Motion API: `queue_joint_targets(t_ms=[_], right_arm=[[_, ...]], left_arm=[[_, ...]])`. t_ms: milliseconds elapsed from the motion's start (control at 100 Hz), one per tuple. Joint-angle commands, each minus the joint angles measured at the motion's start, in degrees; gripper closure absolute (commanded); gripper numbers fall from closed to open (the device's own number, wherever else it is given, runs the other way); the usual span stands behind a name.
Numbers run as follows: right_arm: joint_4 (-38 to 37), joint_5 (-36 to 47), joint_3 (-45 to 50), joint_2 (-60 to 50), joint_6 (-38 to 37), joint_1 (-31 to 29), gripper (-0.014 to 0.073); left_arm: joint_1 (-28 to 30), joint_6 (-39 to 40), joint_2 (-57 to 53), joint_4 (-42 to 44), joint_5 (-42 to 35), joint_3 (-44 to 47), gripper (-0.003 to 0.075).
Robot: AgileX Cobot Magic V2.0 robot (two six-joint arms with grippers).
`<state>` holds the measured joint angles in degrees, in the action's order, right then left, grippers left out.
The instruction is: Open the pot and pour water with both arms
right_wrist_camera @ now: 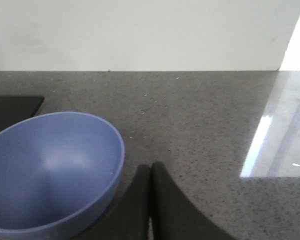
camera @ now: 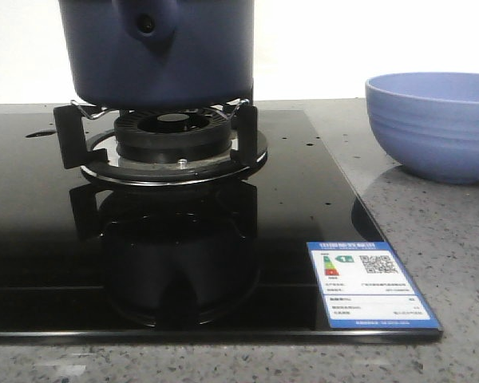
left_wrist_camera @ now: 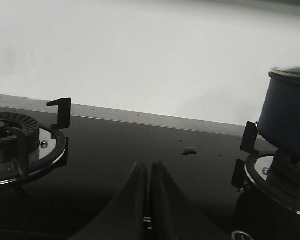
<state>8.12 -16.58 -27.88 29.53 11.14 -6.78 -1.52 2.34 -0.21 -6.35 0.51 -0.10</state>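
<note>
In the front view, the pot (camera: 160,52) stands on the black supports of a gas burner (camera: 174,136) set in a glossy black hob (camera: 48,239), its handle stub with the small round hole facing the camera. A periwinkle bowl (camera: 435,124) sits on the grey speckled counter (camera: 455,263) to the right, well apart from the pot. An energy label (camera: 371,283) is stuck on the hob's near right corner.

The left wrist view shows the left gripper (left_wrist_camera: 149,200) with its fingers pressed together, holding nothing, low over the hob between a second burner (left_wrist_camera: 20,145) and the pot (only partly in frame).

The right wrist view shows the right gripper (right_wrist_camera: 150,200), fingers likewise closed and empty, just beside the bowl.
</note>
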Motion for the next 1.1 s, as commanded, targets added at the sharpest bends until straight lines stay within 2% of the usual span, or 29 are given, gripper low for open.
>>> queue_joint_targets(t_ms=[0,160,320,500,560,720,850,1090], right_arm=[[-7.2,9.0,1.9,-3.6,-5.8,-0.1,0.0655],[-8.6,18.2,13.4,-12.6,-6.0,2.8,0.0655],[-11.7,18.4,23.1,-20.2,-11.6,4.7,0.0655],[-11.7,18.3,29.9,-27.5,-12.8,4.7,0.0655],[-11.7,14.2,29.8,-29.9,-12.9,4.7,0.0655],[-12.1,10.1,29.9,-31.1,-12.9,4.3,0.0655],[-14.7,10.2,29.9,-31.1,-12.9,4.3,0.0655],[-14.7,10.3,29.8,-31.1,-12.9,4.3,0.0655]], left_arm=[[-0.1,0.5,-1.6,0.0,-4.0,1.9,0.0741],[-0.1,0.5,-1.6,0.0,-4.0,1.9,0.0741],[-0.1,0.5,-1.6,0.0,-4.0,1.9,0.0741],[-0.1,0.5,-1.6,0.0,-4.0,1.9,0.0741],[-0.1,0.5,-1.6,0.0,-4.0,1.9,0.0741],[-0.1,0.5,-1.6,0.0,-4.0,1.9,0.0741],[-0.1,0.5,-1.6,0.0,-4.0,1.9,0.0741],[-0.1,0.5,-1.6,0.0,-4.0,1.9,0.0741]])
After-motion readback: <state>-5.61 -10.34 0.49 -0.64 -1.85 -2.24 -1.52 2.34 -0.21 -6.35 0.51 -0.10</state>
